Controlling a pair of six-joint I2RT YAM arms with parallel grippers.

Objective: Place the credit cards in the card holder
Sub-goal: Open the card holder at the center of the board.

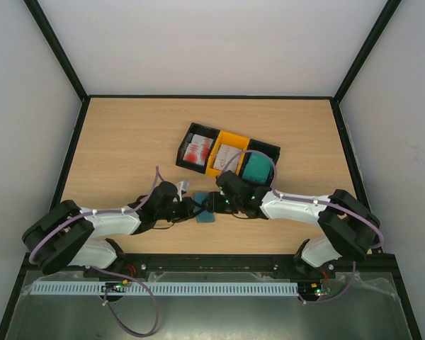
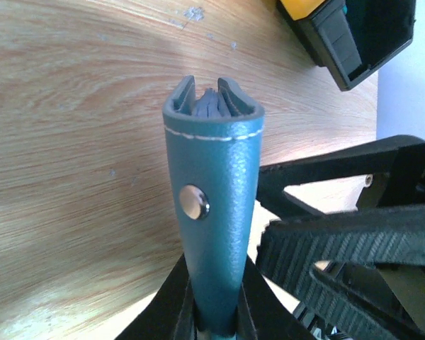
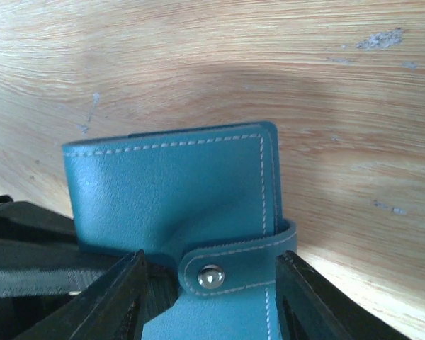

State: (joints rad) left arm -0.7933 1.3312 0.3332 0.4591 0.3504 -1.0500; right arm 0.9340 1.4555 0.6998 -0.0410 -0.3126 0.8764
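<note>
Left pincer (image 2: 212, 315) clamps the card holder (image 2: 214, 177) by one edge, right pincer (image 3: 209, 290) wide around its strap (image 3: 234, 265), bins (image 1: 235, 136) at 1 o'clock.

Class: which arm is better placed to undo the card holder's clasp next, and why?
Probably right: the right tool, open, flanks the clasp tab, while the left tool is shut on the card holder.

A light wood-grain table (image 1: 127, 142) carries three open bins in a slanted, touching row toward its back: a black bin (image 1: 184, 146), a yellow bin (image 1: 234, 136) in the middle, and a second black bin (image 1: 270, 148) (credit cards (image 1: 197, 151) sit inside them, not on the wood). Small pale scuffs (image 3: 382, 39) mark the surface.
</note>
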